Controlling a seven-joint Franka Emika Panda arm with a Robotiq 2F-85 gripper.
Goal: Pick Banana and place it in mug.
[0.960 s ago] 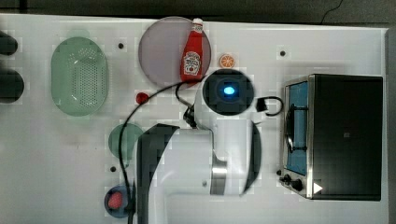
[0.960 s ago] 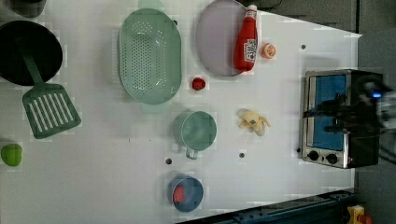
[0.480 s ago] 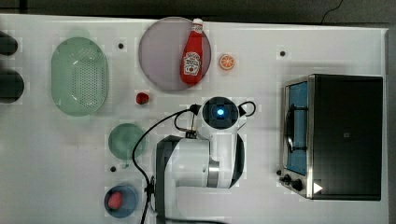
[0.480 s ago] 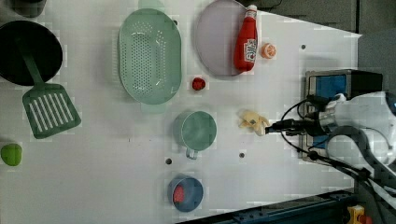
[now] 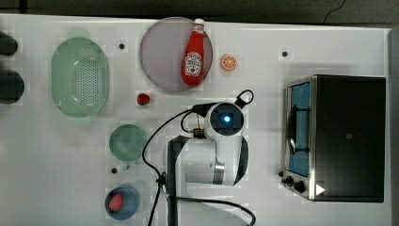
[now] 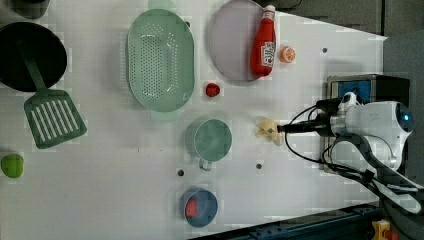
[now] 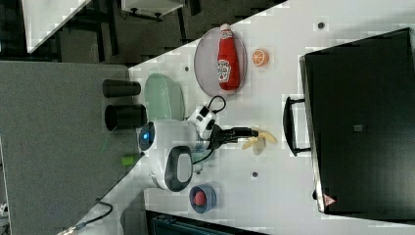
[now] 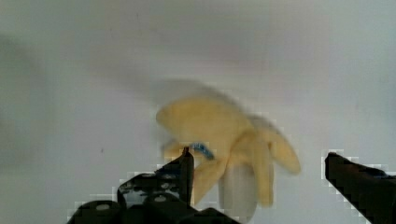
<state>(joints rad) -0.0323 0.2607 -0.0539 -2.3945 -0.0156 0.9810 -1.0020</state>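
Note:
The banana [image 6: 266,131] is small, pale yellow and partly peeled, and it lies on the white table between the mug and the toaster oven. The muted-green mug [image 6: 210,140] stands upright just to the left view's left of it; from above the mug [image 5: 128,142] is a green circle. My gripper [image 6: 281,129] reaches in from the left view's right, its tips at the banana's edge. In the wrist view the gripper [image 8: 258,154] is open, its black fingers [image 8: 180,170] spread wide on either side of the banana [image 8: 219,126]. The right view shows the gripper [image 7: 250,132] right at the banana [image 7: 260,140].
A toaster oven [image 5: 343,136] stands close behind my arm. A red ketchup bottle [image 5: 193,59] lies on a grey plate [image 5: 160,56], with an orange slice [image 5: 228,62] beside it. A green basket [image 5: 80,76], a small red fruit [image 5: 143,99] and a blue cup [image 5: 121,202] lie around the mug.
My arm has come almost straight down over the banana. The fingers have stayed open.

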